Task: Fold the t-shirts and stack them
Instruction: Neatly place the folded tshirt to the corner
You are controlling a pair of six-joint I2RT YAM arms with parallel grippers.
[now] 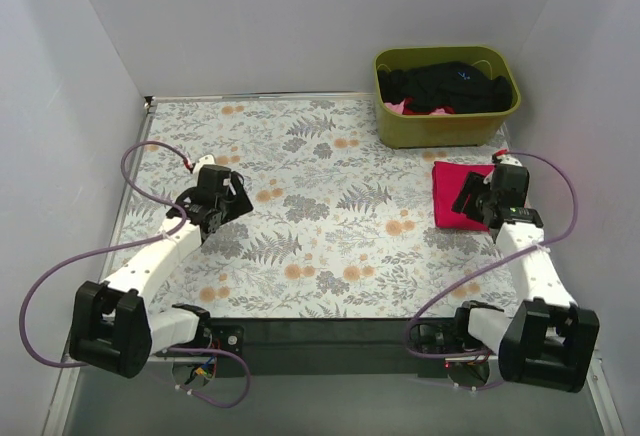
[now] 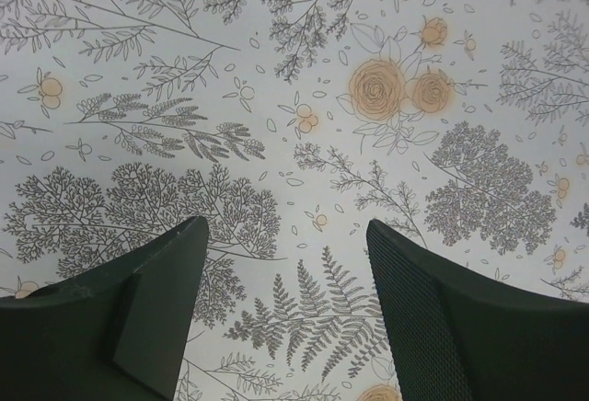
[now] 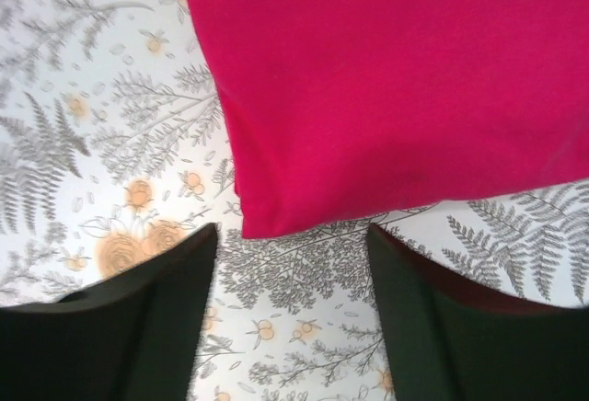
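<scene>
A crimson-red t-shirt (image 1: 453,191), folded to a small rectangle, lies flat on the floral tablecloth at the right, in front of the bin. In the right wrist view its near edge and corner (image 3: 386,88) lie just beyond my fingertips. My right gripper (image 3: 290,245) is open and empty, hovering over the shirt's near edge; it also shows in the top view (image 1: 478,199). My left gripper (image 2: 285,235) is open and empty above bare tablecloth on the left side (image 1: 228,196). Black t-shirts (image 1: 450,84) lie heaped in the bin.
An olive-green bin (image 1: 445,128) stands at the back right with black cloth and a bit of pink cloth (image 1: 412,109) in it. The floral tablecloth (image 1: 320,206) covers the table. White walls close in on three sides.
</scene>
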